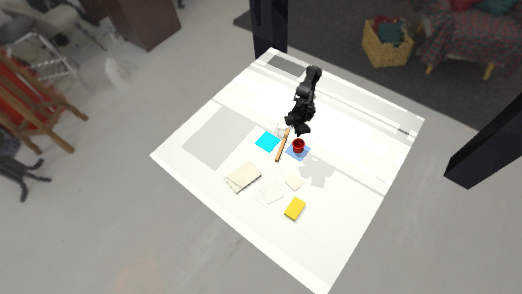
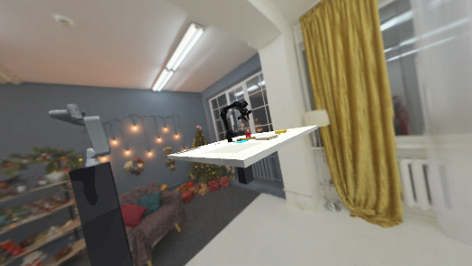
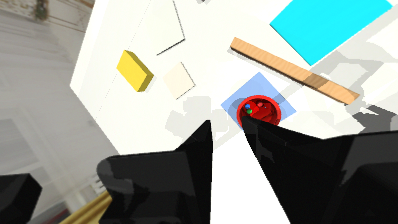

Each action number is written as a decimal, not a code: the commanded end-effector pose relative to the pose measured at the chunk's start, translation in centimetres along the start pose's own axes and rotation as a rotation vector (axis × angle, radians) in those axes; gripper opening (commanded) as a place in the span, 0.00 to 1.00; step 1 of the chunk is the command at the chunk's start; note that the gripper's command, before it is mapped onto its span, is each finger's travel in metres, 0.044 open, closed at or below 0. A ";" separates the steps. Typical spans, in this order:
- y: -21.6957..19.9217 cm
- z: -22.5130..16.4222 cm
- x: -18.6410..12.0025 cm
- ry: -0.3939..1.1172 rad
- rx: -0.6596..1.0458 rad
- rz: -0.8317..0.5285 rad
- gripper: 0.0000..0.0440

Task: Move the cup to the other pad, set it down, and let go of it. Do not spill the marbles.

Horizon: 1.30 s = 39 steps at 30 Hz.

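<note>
The red cup (image 1: 298, 145) (image 2: 248, 135) (image 3: 259, 114) stands upright on the blue pad (image 1: 302, 156) (image 3: 260, 84). Several small marbles show inside it in the wrist view, among them a blue and a green one. The cyan pad (image 1: 267, 141) (image 3: 330, 30) is bare. My gripper (image 1: 295, 127) (image 3: 226, 122) is partly open, with nothing between its fingertips. It hangs above the table, on the arm's side of the cup. In the wrist view the right fingertip overlaps the cup's near rim; the left fingertip is off to the cup's left. Whether any finger touches the cup cannot be told.
A wooden bar (image 1: 282, 146) (image 3: 295, 70) lies between the two pads. A yellow block (image 1: 295, 208) (image 3: 134, 72), a small cream tile (image 1: 295, 182) (image 3: 178, 81), a pale flat square (image 1: 271, 192) and a beige book-like slab (image 1: 243, 176) lie beyond the pads, away from the arm.
</note>
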State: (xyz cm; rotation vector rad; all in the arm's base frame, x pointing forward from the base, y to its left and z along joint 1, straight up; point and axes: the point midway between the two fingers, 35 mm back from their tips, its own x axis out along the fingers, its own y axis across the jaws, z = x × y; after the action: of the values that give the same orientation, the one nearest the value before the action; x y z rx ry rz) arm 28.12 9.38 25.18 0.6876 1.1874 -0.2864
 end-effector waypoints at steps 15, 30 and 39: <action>-3.6 -1.2 3.5 0.137 0.055 -0.277 0.32; -6.2 -2.3 6.5 0.196 0.091 -0.443 0.38; -7.4 -3.1 8.5 0.215 0.104 -0.508 0.40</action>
State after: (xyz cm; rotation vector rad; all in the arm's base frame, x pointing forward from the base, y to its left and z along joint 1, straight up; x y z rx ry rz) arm 25.17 6.96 15.34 0.5191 1.5393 -0.6868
